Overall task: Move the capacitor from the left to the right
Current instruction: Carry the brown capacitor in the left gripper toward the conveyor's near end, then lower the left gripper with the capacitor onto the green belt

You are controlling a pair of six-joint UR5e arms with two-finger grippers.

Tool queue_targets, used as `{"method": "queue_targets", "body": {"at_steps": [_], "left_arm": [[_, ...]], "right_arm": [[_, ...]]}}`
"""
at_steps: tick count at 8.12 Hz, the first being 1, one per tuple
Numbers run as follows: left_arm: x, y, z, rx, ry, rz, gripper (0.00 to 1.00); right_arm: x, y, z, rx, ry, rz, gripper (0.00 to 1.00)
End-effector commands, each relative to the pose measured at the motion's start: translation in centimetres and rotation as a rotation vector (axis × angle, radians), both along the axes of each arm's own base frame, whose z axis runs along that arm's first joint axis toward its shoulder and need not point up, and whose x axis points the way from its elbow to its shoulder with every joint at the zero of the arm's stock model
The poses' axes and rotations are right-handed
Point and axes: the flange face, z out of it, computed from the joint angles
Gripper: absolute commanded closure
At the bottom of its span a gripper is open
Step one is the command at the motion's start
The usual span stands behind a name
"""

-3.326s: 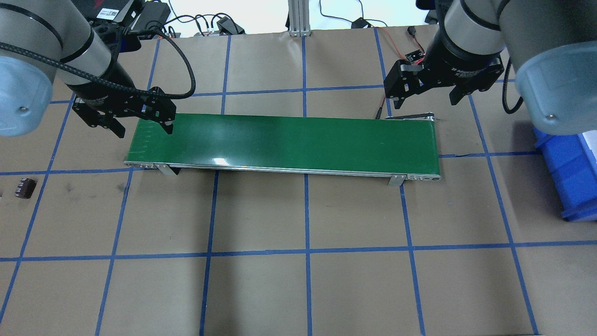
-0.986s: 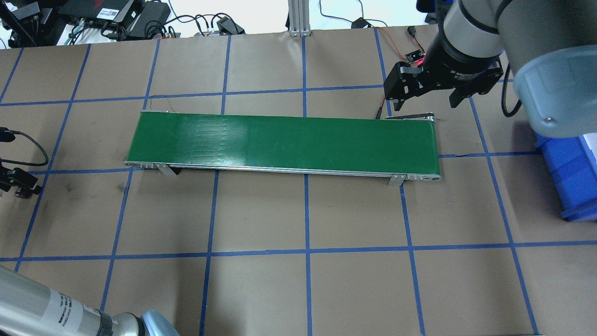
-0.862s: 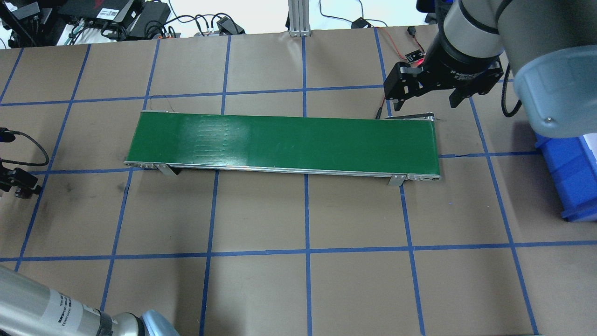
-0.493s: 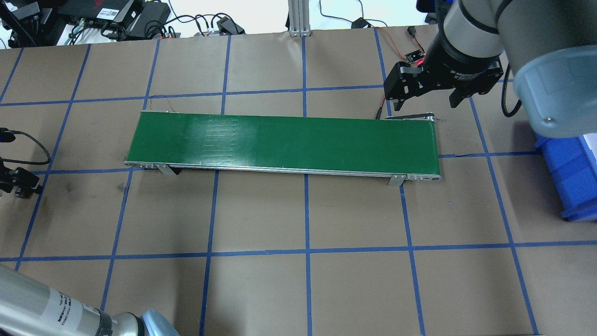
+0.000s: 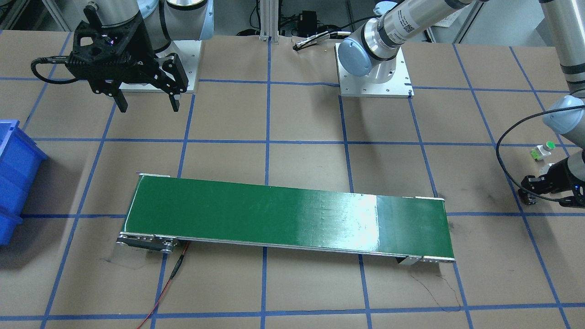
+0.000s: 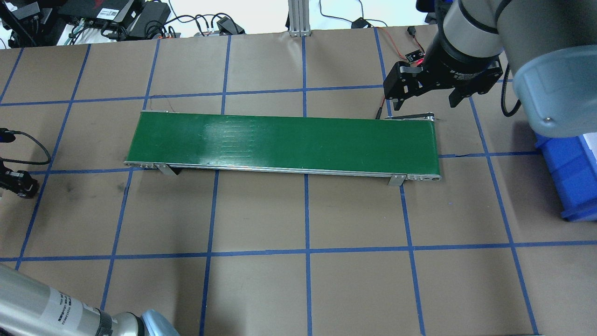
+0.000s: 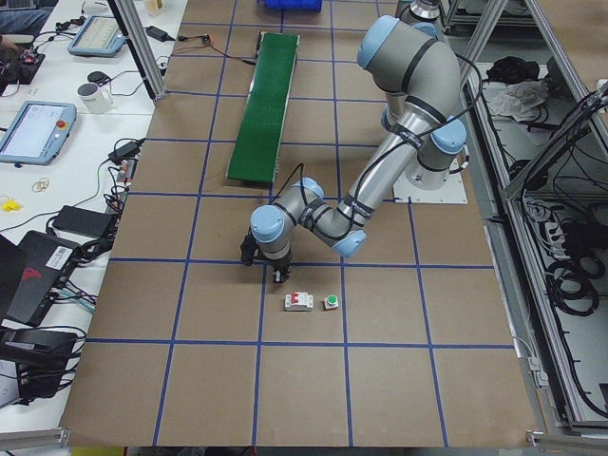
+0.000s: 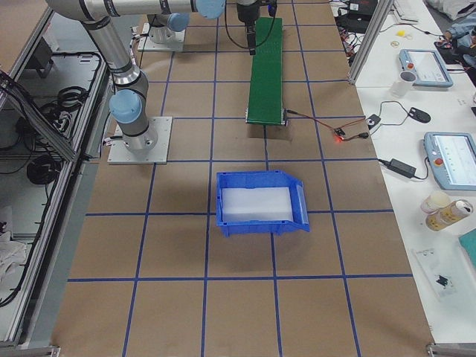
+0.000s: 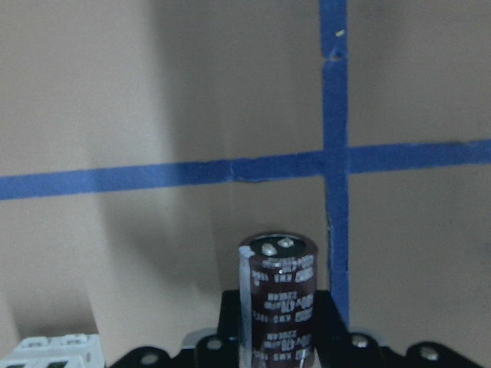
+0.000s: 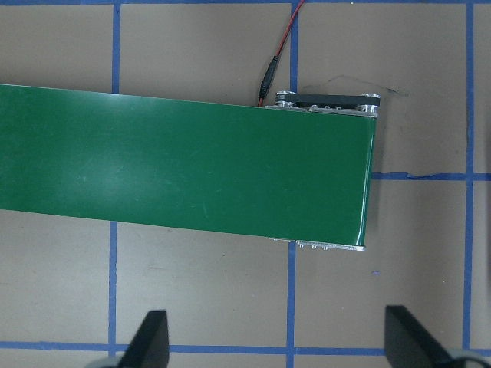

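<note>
Swung away from the conveyor belt [image 6: 284,140] since the earliest overhead view, the left gripper [image 6: 21,185] now sits at the left edge of that view, at the spot where the capacitor had lain alone. Over the last second it has barely shifted. Its arm is folded low. From the left side view, the forearm slants down from a raised elbow to a wrist close over the brown paper, with the fingers pointing at the table. The left wrist camera shows the capacitor [image 9: 280,295] clamped between the two black fingers, its printed side toward the lens and its end with two silvery terminals pointing away (whether it rests on the paper or is lifted, I cannot tell). A white breaker [image 7: 299,301] and a green-capped push-button [image 7: 331,302] lie near that gripper.

The right gripper [image 5: 148,107] hangs well above the table near the belt's right end, pointing straight down. Its jaws are spread wide with nothing between them, and its own camera looks onto that end of the belt. A blue bin [image 8: 260,204] stands well apart on the robot's right side.
</note>
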Motion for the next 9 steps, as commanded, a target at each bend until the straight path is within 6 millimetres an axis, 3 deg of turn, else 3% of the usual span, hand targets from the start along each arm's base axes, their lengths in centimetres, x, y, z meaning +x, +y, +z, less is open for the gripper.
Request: {"method": "queue_targets", "body": {"at_steps": [1, 2, 3, 5, 7, 8, 9], "left_arm": [[-0.8, 0.3, 5.4, -0.045, -0.055, -0.011, 1.0], [-2.5, 0.3, 9.2, -0.07, -0.077, -0.02, 1.0], [-5.7, -1.0, 11.9, -0.101, -0.1, -0.019, 1.0], [-16.4, -5.0, 16.4, -0.161, -0.144, -0.143, 1.0], [-26.4, -7.0, 18.5, -0.21, -0.143, -0.223, 1.0], [-31.1, -7.7, 18.5, -0.219, -0.135, -0.223, 1.0], [-34.6, -8.1, 18.1, -0.23, -0.112, -0.202, 1.0]], "right_arm": [[0.0, 0.0, 0.0, -0.001, 0.001, 0.0, 0.0], [0.0, 0.0, 0.0, -0.001, 0.001, 0.0, 0.0], [0.0, 0.0, 0.0, -0.002, 0.001, 0.0, 0.0], [0.0, 0.0, 0.0, -0.001, 0.001, 0.0, 0.0], [0.0, 0.0, 0.0, -0.002, 0.0, 0.001, 0.0], [0.0, 0.0, 0.0, -0.002, 0.001, 0.001, 0.0], [0.0, 0.0, 0.0, -0.002, 0.001, 0.001, 0.0]]}}
